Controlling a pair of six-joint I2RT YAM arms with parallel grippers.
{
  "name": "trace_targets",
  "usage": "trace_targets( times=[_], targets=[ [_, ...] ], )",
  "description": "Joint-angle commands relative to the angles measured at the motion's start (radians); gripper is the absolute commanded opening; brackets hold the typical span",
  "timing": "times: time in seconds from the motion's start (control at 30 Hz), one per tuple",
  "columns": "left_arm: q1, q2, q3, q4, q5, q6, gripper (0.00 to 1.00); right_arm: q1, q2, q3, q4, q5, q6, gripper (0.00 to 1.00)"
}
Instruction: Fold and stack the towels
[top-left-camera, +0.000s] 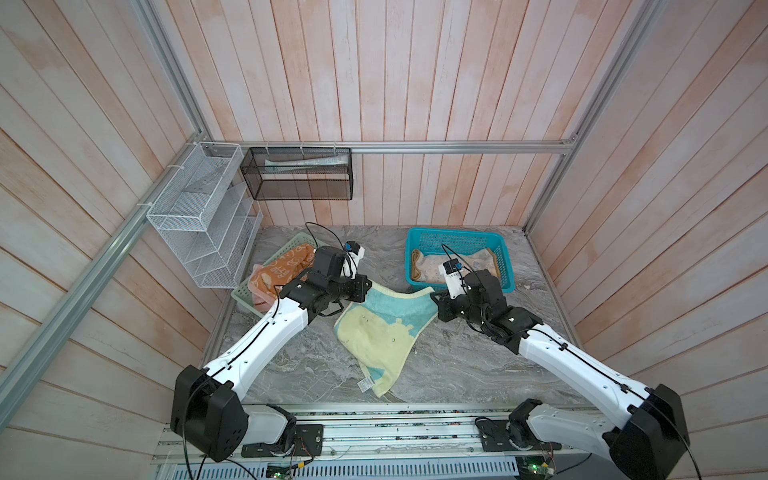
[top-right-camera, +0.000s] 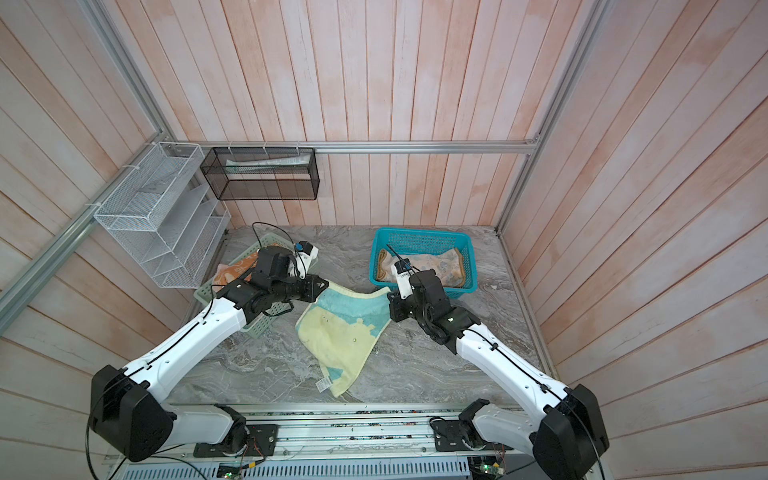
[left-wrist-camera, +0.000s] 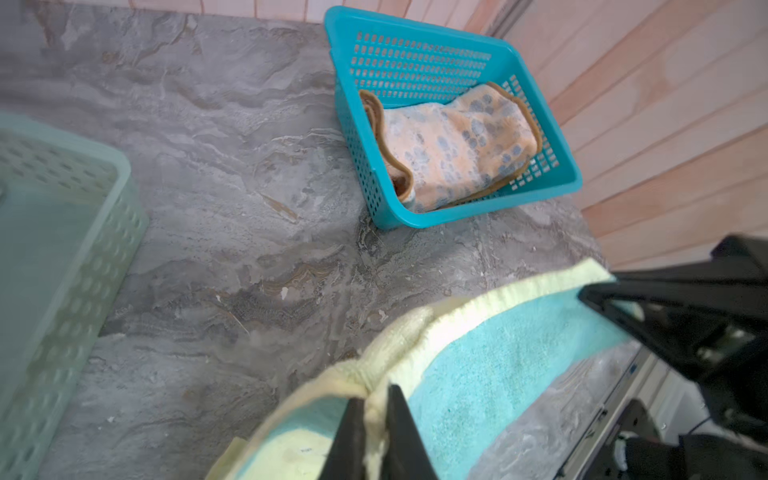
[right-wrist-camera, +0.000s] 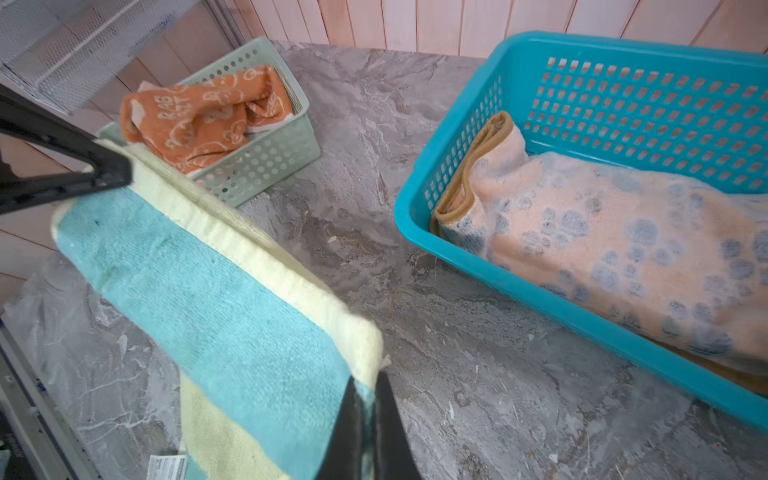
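Where the grey marbled tabletop (top-left-camera: 457, 365) meets the back wall, two containers stand well apart. Teal perforated plastic basket (top-left-camera: 455, 239), far right: holds one peach terry towel with grey paw prints and brown edging (left-wrist-camera: 457, 141), loosely folded, lying along the bottom. Mint-green perforated plastic basket (right-wrist-camera: 270, 153), far left: holds the orange terry towel with cream bunnies (right-wrist-camera: 199, 120), crumpled, spilling over the rim. Black wire-mesh wall basket (top-left-camera: 297, 174) has something pale and flat inside; cannot tell what.

Pale yellow-green terry towel with a turquoise band (top-left-camera: 382, 332): between the two baskets, mid-table. My left pincer (left-wrist-camera: 374, 395) is clamped on one top corner, hem bunched thick between the fingers (left-wrist-camera: 353, 436); my right pincer (right-wrist-camera: 368, 378) is pinched tight on the other corner. Top hem stretched between them, raised off the table; the rest drapes down and trails toward the near edge, narrowing to a point, white care label (top-left-camera: 365, 384) showing there. Single layer, unfolded, a few small specks on the yellow.
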Motion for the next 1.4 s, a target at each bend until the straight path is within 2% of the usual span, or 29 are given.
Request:
trace_targets(
  times=[0.0, 0.13, 0.27, 0.5, 0.73, 1.1, 1.17, 1.23, 1.27, 1.33, 1.37],
  targets=[
    [0.005, -0.001, -0.088, 0.003, 0.004, 0.001, 0.29, -0.007, 0.037, -0.128, 0.084, 0.006, -0.034, 0.00],
    [0.011, -0.052, -0.183, 0.074, 0.021, -0.018, 0.32, -0.013, 0.105, -0.185, 0.116, 0.015, -0.037, 0.00],
    [0.012, -0.042, -0.230, 0.123, 0.039, 0.018, 0.33, -0.016, 0.169, -0.158, 0.090, -0.015, -0.041, 0.00],
    [0.006, 0.121, -0.197, 0.186, 0.096, 0.121, 0.34, -0.017, 0.199, -0.154, 0.093, -0.019, -0.028, 0.00],
    [0.007, 0.323, -0.134, 0.219, 0.156, 0.130, 0.40, -0.016, 0.204, -0.157, 0.094, -0.016, -0.022, 0.00],
    [0.006, 0.432, -0.161, 0.317, 0.252, 0.103, 0.45, -0.018, 0.219, -0.151, 0.097, -0.022, -0.023, 0.00],
    [0.008, 0.434, -0.173, 0.343, 0.284, 0.089, 0.40, -0.024, 0.227, -0.140, 0.097, -0.016, -0.026, 0.00],
    [0.009, 0.432, -0.186, 0.378, 0.316, 0.073, 0.31, -0.036, 0.242, -0.116, 0.091, 0.017, -0.024, 0.00],
    [0.009, 0.433, -0.186, 0.384, 0.327, 0.069, 0.25, -0.046, 0.250, -0.104, 0.092, 0.027, -0.030, 0.00],
    [0.012, 0.430, -0.182, 0.391, 0.329, 0.061, 0.04, -0.079, 0.274, -0.073, 0.097, 0.035, -0.050, 0.00],
    [0.015, 0.421, -0.185, 0.399, 0.323, 0.057, 0.00, -0.097, 0.288, -0.061, 0.101, 0.040, -0.060, 0.00]
  ],
)
